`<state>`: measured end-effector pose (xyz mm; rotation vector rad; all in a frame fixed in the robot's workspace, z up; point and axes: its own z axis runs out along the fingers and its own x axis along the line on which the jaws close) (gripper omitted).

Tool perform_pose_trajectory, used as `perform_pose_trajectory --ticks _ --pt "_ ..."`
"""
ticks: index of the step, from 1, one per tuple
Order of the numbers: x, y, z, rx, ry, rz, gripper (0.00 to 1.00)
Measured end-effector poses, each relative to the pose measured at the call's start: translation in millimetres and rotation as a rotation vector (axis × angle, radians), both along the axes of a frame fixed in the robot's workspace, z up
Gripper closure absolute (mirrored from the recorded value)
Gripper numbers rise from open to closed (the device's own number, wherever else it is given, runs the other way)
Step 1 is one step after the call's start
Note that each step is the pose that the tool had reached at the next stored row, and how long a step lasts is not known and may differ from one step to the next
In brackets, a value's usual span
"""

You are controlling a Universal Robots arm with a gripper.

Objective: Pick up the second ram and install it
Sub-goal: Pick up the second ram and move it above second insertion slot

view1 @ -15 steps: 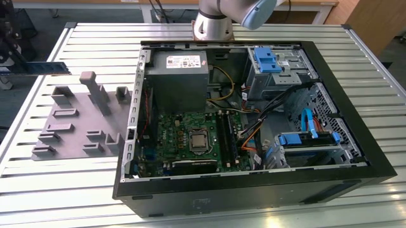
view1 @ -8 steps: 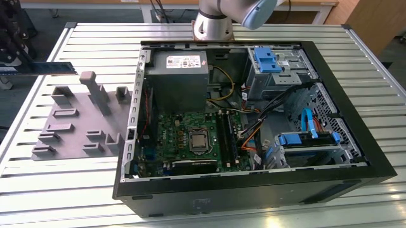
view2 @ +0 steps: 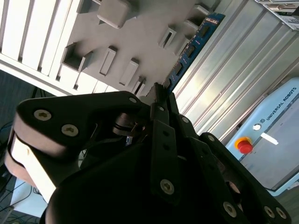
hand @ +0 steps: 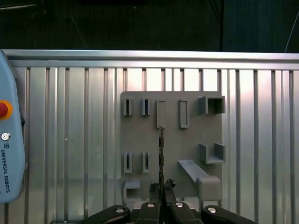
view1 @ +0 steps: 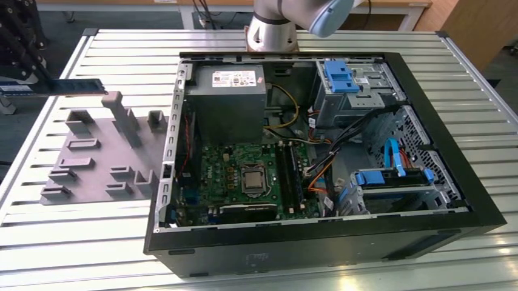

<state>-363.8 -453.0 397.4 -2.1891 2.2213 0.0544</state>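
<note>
Hanging level in the air above the far end of the grey holder tray (view1: 97,157), the second ram (view1: 77,86) is clear of the tray's slots and posts, with one end pointing toward the exterior view's right. In the second wrist view its blue board and dark chips (view2: 191,46) run out from between the black fingers (view2: 161,135), and in the first wrist view it shows edge-on as a thin line (hand: 161,154) over the tray (hand: 140,140). The gripper (hand: 161,189) is pinched narrow onto the middle part of the stick. The tray lies on a slatted metal table (view1: 81,242), just beside an open computer case (view1: 324,248) whose green motherboard (view1: 235,163) carries long black slots (view1: 287,176). A pale blue pendant (hand: 11,154) with a red button (hand: 3,109) also rests on the table.
</note>
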Motion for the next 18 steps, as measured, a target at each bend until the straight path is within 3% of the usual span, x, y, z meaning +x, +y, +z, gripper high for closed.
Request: perform_pose_trajectory --ticks 18 --pt "16.8 0.0 0.0 0.0000 0.0000 0.000 0.86"
